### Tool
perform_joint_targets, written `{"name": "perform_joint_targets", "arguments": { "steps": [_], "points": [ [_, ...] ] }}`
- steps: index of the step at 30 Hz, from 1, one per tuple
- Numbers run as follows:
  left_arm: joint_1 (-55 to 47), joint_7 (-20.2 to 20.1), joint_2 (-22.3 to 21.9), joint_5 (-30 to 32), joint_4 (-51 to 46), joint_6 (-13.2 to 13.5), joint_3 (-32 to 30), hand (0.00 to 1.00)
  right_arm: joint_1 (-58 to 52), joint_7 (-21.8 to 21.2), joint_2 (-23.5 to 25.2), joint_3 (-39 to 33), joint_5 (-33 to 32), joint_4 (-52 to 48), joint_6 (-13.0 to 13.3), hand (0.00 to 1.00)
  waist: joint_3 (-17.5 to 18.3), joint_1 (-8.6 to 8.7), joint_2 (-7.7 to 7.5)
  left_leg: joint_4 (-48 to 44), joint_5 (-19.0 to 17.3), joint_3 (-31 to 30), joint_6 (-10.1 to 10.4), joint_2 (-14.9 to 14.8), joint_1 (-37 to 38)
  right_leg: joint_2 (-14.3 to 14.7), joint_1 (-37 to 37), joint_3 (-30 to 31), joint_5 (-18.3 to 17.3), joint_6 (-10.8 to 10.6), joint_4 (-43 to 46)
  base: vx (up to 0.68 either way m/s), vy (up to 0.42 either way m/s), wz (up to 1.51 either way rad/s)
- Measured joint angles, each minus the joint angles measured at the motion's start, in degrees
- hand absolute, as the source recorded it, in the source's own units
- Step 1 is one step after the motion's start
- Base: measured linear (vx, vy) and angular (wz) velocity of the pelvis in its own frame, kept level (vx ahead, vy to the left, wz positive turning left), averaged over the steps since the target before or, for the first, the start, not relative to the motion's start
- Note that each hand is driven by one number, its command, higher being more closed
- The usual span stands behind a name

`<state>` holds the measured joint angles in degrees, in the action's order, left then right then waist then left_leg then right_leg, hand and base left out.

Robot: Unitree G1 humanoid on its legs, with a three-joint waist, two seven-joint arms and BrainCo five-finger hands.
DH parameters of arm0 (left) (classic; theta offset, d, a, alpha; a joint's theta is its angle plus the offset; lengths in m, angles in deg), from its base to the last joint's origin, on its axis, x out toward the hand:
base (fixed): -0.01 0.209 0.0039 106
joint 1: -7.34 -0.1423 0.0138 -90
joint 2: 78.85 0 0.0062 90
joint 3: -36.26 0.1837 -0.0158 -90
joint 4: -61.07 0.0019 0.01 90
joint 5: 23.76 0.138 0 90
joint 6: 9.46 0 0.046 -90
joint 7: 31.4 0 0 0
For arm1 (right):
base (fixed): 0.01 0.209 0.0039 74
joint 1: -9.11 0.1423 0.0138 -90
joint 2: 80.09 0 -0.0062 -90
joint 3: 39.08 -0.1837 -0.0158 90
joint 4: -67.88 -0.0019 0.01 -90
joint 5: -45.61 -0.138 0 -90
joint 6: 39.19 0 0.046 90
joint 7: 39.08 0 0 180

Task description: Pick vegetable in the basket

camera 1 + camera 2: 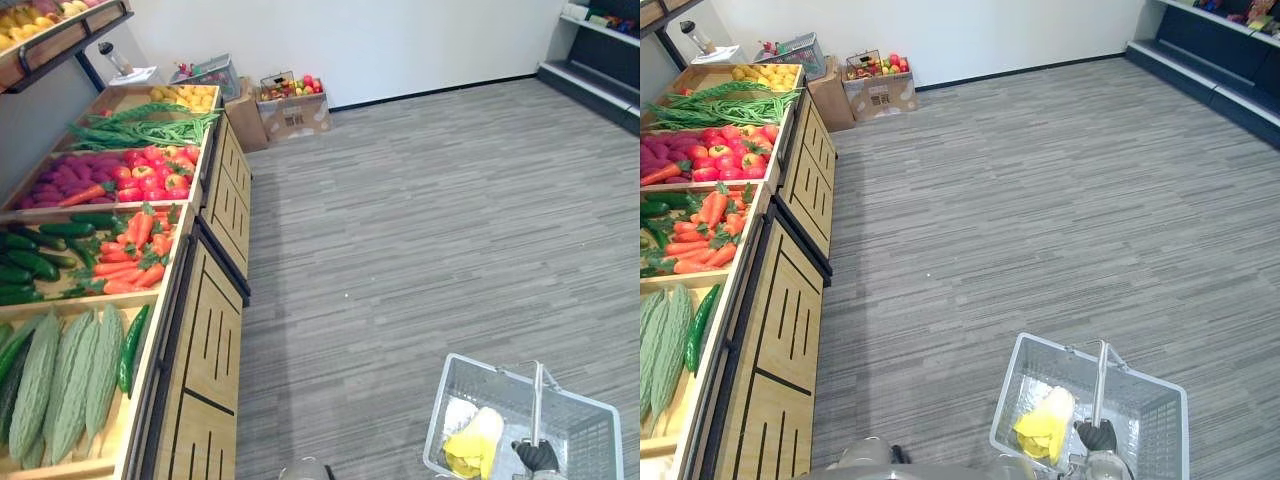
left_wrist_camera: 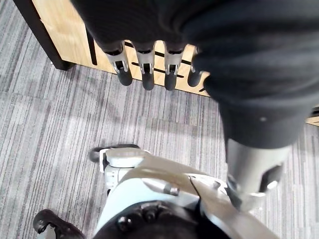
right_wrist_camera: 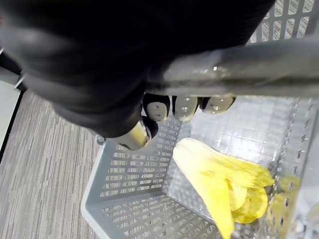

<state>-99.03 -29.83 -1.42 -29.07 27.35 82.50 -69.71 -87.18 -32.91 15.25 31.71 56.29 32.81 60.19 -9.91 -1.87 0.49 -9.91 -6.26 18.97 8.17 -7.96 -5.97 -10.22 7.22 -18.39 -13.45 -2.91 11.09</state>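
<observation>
A grey plastic basket (image 1: 590, 432) hangs at my lower right, above the grey floor. A yellow and white leafy vegetable (image 1: 476, 440) lies in it, seen close in the right wrist view as the vegetable (image 3: 224, 174). My right hand (image 1: 537, 456) is shut on the basket's metal handle (image 1: 537, 395), its fingers (image 3: 185, 105) curled under the bar (image 3: 259, 57). My left hand (image 2: 146, 67) hangs with straight fingers and holds nothing, beside the wooden front of the produce stand (image 2: 65, 25).
A wooden produce stand (image 1: 215, 340) runs along the left with bitter gourds (image 1: 65, 380), cucumbers (image 1: 30, 260), carrots (image 1: 135, 255), red fruit (image 1: 150, 175) and green beans (image 1: 140, 130). A cardboard box of fruit (image 1: 292, 105) stands by the back wall. Dark shelves (image 1: 600, 60) are far right.
</observation>
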Motion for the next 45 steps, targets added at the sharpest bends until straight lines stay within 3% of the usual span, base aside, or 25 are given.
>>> {"name": "perform_joint_targets", "arguments": {
  "steps": [1, 2, 5, 8, 11, 14, 15, 17, 18, 19, 21, 23, 25, 27, 28, 29, 30, 32, 36, 38, 39, 41, 43, 44, 45],
  "points": [
    [-0.2, 0.0, 0.0, 0.0, 0.3, 0.0, 0.2, 0.00, -0.1, -0.5, 0.0, 0.1, 0.1, 0.0, 0.1, 1.00, 0.0, -0.05, 0.07, 6.1, 3.5, -2.4, -0.3, 0.6, 0.0, 0.4, 1.6, 0.3, -0.2, -0.9, -1.3, 0.28, 0.164, -0.27],
    [-0.5, 0.0, 0.0, 0.0, 0.5, 0.2, 0.3, 0.00, -0.2, -0.5, 0.4, 0.2, 0.2, 0.3, 0.1, 1.00, -0.1, -0.53, -0.48, 6.0, 6.9, -2.6, -2.4, 1.0, 0.4, 0.2, 2.6, 1.2, -0.5, -1.7, -2.1, 0.37, 0.203, -0.38],
    [-0.7, 0.5, 0.8, 0.4, 0.2, 3.2, 0.4, 0.00, -0.3, -0.7, 1.7, 2.5, 0.8, 0.4, 1.8, 1.00, -0.9, -0.92, -3.01, -3.2, 2.9, -1.2, -6.5, 2.1, -1.0, -1.6, 5.4, 3.3, 1.1, -3.7, -5.2, 0.39, 0.150, -0.30],
    [-0.7, 0.6, 0.9, 2.0, 0.8, 4.0, 0.9, 0.00, -0.5, -0.9, 1.7, 2.5, 3.1, 0.4, 2.2, 1.00, -0.6, -0.86, -2.87, -5.7, 1.2, 1.0, -8.4, 2.8, 0.6, -3.1, 6.6, 4.5, 3.3, -4.1, -4.5, 0.26, 0.149, -0.17],
    [-0.1, 0.5, 1.7, 3.5, 0.8, 3.7, 2.6, 0.00, -0.4, -1.5, 1.8, 3.2, 4.6, -0.1, 2.6, 1.00, 0.3, -0.61, -1.86, -2.3, -0.4, 1.3, -8.3, 4.0, 3.6, -4.3, 4.6, 6.1, 5.0, -4.6, 0.9, 0.23, 0.163, -0.10],
    [1.5, 0.1, 2.4, 4.4, 0.8, 2.5, 4.2, 0.00, -0.7, -1.4, 1.4, 3.6, 4.6, -1.8, 2.5, 1.00, 1.1, -0.33, -2.79, 2.7, -2.3, 1.5, -8.2, 6.6, 7.3, -8.3, -3.1, 6.4, 5.7, -5.8, 18.5, 0.15, 0.175, 0.02],
    [1.8, -0.2, 3.7, 4.4, 0.6, 2.4, 5.6, 0.00, -0.8, -1.5, 1.3, 4.0, 4.7, -2.8, 2.4, 1.00, 1.6, -0.01, -3.79, 3.6, -3.3, 2.1, -8.6, 7.8, 9.0, -11.0, -6.4, 6.5, 7.7, -7.7, 26.2, 0.13, 0.110, -0.04],
    [2.6, -0.2, 4.6, 4.1, -0.3, 2.1, 7.2, 0.00, -0.7, -1.4, 1.4, 4.5, 4.6, -3.3, 2.5, 1.00, 2.1, 0.13, -4.60, 5.0, -4.3, 1.8, -9.8, 9.0, 12.1, -13.8, -11.2, 7.8, 14.2, -7.1, 36.1, 0.22, 0.106, -0.03],
    [3.1, -0.1, 4.6, 3.6, -2.0, 1.6, 8.1, 0.00, -0.7, -1.4, 1.5, 4.6, 4.6, -3.2, 2.7, 1.00, 2.2, 0.26, -4.19, 4.9, -5.1, 1.0, -10.4, 8.9, 13.2, -13.6, -13.9, 8.8, 13.6, -6.6, 42.3, 0.29, 0.074, 0.11],
    [4.5, 0.4, 4.9, 3.1, -3.1, 1.1, 9.0, 0.00, -0.5, -1.3, 1.5, 4.8, 4.6, -2.9, 3.3, 1.00, 2.3, 0.41, -4.51, 4.8, -5.8, 0.6, -10.4, 8.3, 14.4, -12.7, -17.2, 8.0, 9.4, -4.5, 47.6, 0.25, 0.028, 0.20],
    [6.5, 0.9, 5.1, 3.1, -4.0, 1.0, 9.5, 0.00, 0.0, -0.8, 1.5, 5.1, 4.6, -2.2, 3.9, 1.00, 2.2, 0.98, -4.40, 4.7, -5.9, -0.2, -9.9, 7.0, 16.1, -11.3, -19.7, 4.2, 4.0, -3.0, 49.5, 0.29, -0.038, 0.33],
    [9.3, 2.5, 4.8, 2.6, -5.9, 1.0, 9.9, 0.00, 0.4, 0.2, 1.8, 6.2, 4.1, -2.3, 3.9, 1.00, 1.6, 2.48, -3.45, 4.7, -6.2, -1.2, -9.2, 4.0, 18.8, -7.7, -22.2, -2.1, 1.6, -0.5, 41.4, 0.35, -0.116, 0.41],
    [10.6, 3.5, 4.8, 0.7, -7.1, 1.0, 9.5, 0.00, 0.5, 0.9, 2.5, 6.2, 4.1, -2.5, 3.9, 1.00, 1.3, 2.90, -3.23, 4.5, -6.3, -1.6, -9.1, 2.1, 20.3, -4.9, -23.3, -3.3, 2.1, -0.9, 28.1, 0.32, -0.195, 0.29],
    [11.9, 4.4, 5.2, -1.3, -7.4, 1.3, 9.2, 0.00, 0.4, 1.0, 2.9, 6.3, 4.1, -2.4, 3.8, 1.00, 1.3, 3.24, -3.70, 3.7, -7.4, -2.4, -7.2, 0.9, 21.2, -2.5, -22.8, -0.3, 7.7, -1.5, 9.6, 0.36, -0.275, 0.38],
    [12.1, 4.4, 5.8, -1.3, -8.0, 1.7, 8.8, 0.00, 0.4, 1.0, 3.1, 6.3, 4.2, -2.2, 3.7, 1.00, 1.2, 3.20, -5.69, 2.9, -9.3, -2.9, -4.1, 1.5, 22.2, -2.2, -20.7, 2.5, 18.6, -2.3, -0.3, 0.40, -0.302, 0.20],
    [12.7, 4.3, 4.7, -1.4, -7.0, 2.0, 9.0, 0.00, 1.9, 1.0, 2.3, 6.1, 4.2, -1.6, 2.7, 1.00, -0.2, 2.62, -3.11, 2.8, -11.0, -3.9, -2.1, -1.0, 23.4, 0.9, -19.2, 2.2, 21.0, -0.5, -0.1, 0.38, -0.276, 0.09],
    [12.7, 4.2, 4.6, -1.5, -6.9, 2.5, 9.0, 0.00, 2.6, 1.0, 2.2, 6.0, 4.2, -1.1, 2.2, 1.00, -0.5, 2.52, -2.34, 2.4, -11.0, -4.6, -2.2, -1.5, 23.2, 1.4, -19.2, 2.2, 19.9, 0.3, 0.5, 0.31, -0.232, 0.00],
    [12.4, 4.2, 4.1, -1.4, -7.0, 3.2, 9.0, 0.00, 3.9, 1.1, 1.7, 4.9, 4.0, -0.9, 0.6, 1.00, -1.6, 2.43, -0.78, -1.2, -11.0, -6.9, -2.2, -3.2, 23.3, 1.8, -19.2, 1.6, 13.7, 0.5, 6.3, 0.25, -0.201, 0.15],
    [11.8, 4.3, 4.0, -1.4, -7.0, 4.1, 8.9, 0.00, 3.3, 1.0, 1.4, 3.8, 4.0, -0.6, -0.5, 1.00, -1.3, 1.61, -0.70, -5.4, -11.1, -8.8, -2.3, -4.3, 23.3, 0.6, -19.0, 0.1, 6.9, 0.0, 13.9, 0.21, -0.148, 0.28],
    [10.8, 4.5, 4.0, -1.3, -6.6, 4.1, 8.7, 0.00, 3.4, 0.9, 1.5, 3.9, 4.0, -0.2, -0.7, 1.00, -1.1, 1.34, -0.86, -7.4, -11.0, -8.8, -2.4, -4.9, 22.8, 0.5, -18.8, -0.4, 5.6, 0.0, 14.8, 0.17, -0.077, 0.17],
    [9.7, 4.8, 3.7, -1.3, -5.6, 3.9, 8.7, 0.00, 3.4, 0.8, 1.4, 3.9, 4.1, 0.0, -0.9, 1.00, -0.7, 0.91, -0.45, -13.1, -10.6, -8.9, -2.9, -6.0, 20.1, 1.1, -17.9, -0.9, 5.3, 0.0, 13.9, 0.15, -0.070, 0.03],
    [8.4, 5.2, 3.0, -1.1, -3.8, 3.8, 8.7, 0.00, 2.7, 0.6, 1.2, 3.8, 4.3, 0.0, -1.4, 1.00, 0.0, 0.27, 0.50, -22.3, -7.2, -8.8, -2.0, -7.8, 15.2, 1.7, -15.8, -2.1, 5.4, -0.1, 11.2, 0.19, -0.055, 0.12],
    [7.0, 6.0, 2.6, -1.1, -2.4, 3.8, 8.3, 0.00, 1.4, -0.5, 1.1, 3.2, 4.6, 0.1, -1.8, 1.00, 0.8, 0.27, 1.28, -29.7, 0.6, -8.6, 1.8, -9.7, 11.6, 2.1, -11.5, -3.9, 5.8, 0.1, 7.0, 0.27, -0.015, 0.34],
    [6.6, 6.3, 2.3, -1.0, -1.7, 3.7, 7.1, 0.00, 0.8, -0.7, 1.2, 3.0, 4.8, 0.1, -1.9, 1.00, 1.0, 0.19, 0.72, -32.3, 5.2, -8.7, 2.7, -10.0, 10.1, 1.5, -9.2, -4.5, 6.1, 0.1, 4.8, 0.31, 0.001, 0.45],
    [5.8, 6.6, 2.2, -0.9, -1.1, 3.7, 6.0, 0.00, 0.3, -1.1, 1.1, 2.1, 5.2, 0.1, -2.0, 1.00, 1.4, 0.11, -0.02, -35.2, 7.8, -8.1, 2.4, -10.5, 7.8, 0.6, -7.5, -5.6, 6.8, 0.0, 2.9, 0.32, 0.000, 0.50]
  ]
}}
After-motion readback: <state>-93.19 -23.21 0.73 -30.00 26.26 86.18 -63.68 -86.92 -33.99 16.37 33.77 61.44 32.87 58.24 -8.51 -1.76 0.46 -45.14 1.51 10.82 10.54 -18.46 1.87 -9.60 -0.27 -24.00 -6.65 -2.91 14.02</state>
